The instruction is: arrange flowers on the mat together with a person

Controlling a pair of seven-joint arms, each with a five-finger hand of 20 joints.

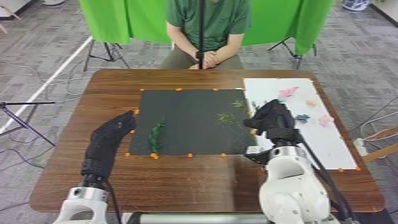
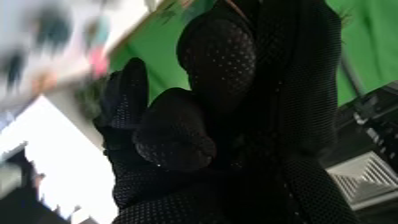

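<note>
In the head view, a dark green sprig (image 1: 156,137), slim and leafy, lies lengthwise on the black mat (image 1: 182,112), near its left edge. Toward the mat's right side are two lighter, spiky bits of greenery: a small tuft (image 1: 238,104) and, nearer the robot, a wider tuft (image 1: 227,118) with thin, spread leaves.

Beside the mat on its right is a white sheet (image 1: 333,152). On it sit a bright pink flower (image 1: 289,92) toward the far end, a pale peach flower (image 1: 311,103), a grey-blue flower (image 1: 303,118) and a light pink flower (image 1: 324,121). Orange tabs dot the edges of mat and sheet.

The right hand (image 1: 271,119) is over the seam between mat and sheet, just beside the wider tuft; hand and forearm hide part of both. In the right wrist view a thin brownish stem (image 2: 236,9) shows against the glove, and the hand is narrow, apparently holding it. The left hand (image 1: 114,131) is by the mat's left edge, its fingers loosely straight. Around everything is the brown table (image 1: 178,182), with a green cloth (image 1: 271,25) beyond.
</note>
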